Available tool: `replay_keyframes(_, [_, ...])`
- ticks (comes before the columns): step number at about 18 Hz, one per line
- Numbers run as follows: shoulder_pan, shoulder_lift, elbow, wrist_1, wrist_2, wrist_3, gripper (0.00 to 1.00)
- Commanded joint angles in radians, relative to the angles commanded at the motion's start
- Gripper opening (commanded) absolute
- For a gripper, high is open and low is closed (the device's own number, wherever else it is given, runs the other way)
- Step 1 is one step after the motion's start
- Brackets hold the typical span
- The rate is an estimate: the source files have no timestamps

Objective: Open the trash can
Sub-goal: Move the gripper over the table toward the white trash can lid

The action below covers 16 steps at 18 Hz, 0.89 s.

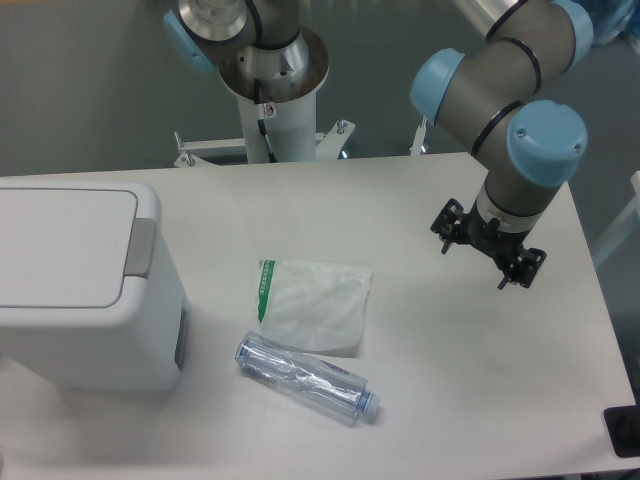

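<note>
In the single fixed view, we find the trash can filling the left edge of the frame, a boxy white bin with its flat lid lying level and shut and its grey push tab showing on the lid's right end, facing the middle of the table. That tab looks to us like the way in: it sits on the side an arm would reach from the right.

The arm enters from the upper right of the frame, and its gripper hangs above the right part of the table, well apart from the bin. Its two dark fingers stand spread with a gap between them and nothing in that gap, so we read it as released and empty. We judge the task not yet begun, since the lid is down and nothing touches the tab.

Between gripper and bin, near the centre of the frame, lies a crumpled clear plastic bag with a green printed edge, and just below it a clear plastic bottle on its side. Neither touches the bin. They sit low on the table, so we expect a crossing at height would clear them; the next move calls for a press on the tab, in our judgement.

At the top centre stands a white pedestal carrying the arm's base.
</note>
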Motion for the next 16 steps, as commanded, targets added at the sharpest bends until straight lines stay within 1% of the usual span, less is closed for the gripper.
replay_keyframes(5, [0.000, 0.009, 0.005, -0.005, -0.005, 0.000, 1.00])
replay_keyframes(7, [0.002, 0.041, -0.006, -0.034, -0.005, -0.005, 1.00])
replay_keyframes(8, [0.000, 0.050, -0.017, -0.050, -0.005, -0.033, 1.00])
replay_keyframes(10, [-0.017, 0.064, -0.047, -0.049, -0.015, -0.125, 1.00])
replay_keyframes(11, [-0.035, 0.067, -0.054, -0.051, -0.034, -0.168, 1.00])
replay_keyframes(13, [-0.048, 0.077, -0.064, -0.051, -0.066, -0.265, 1.00])
replay_keyframes(16, [-0.086, 0.078, -0.066, -0.049, -0.087, -0.290, 1.00])
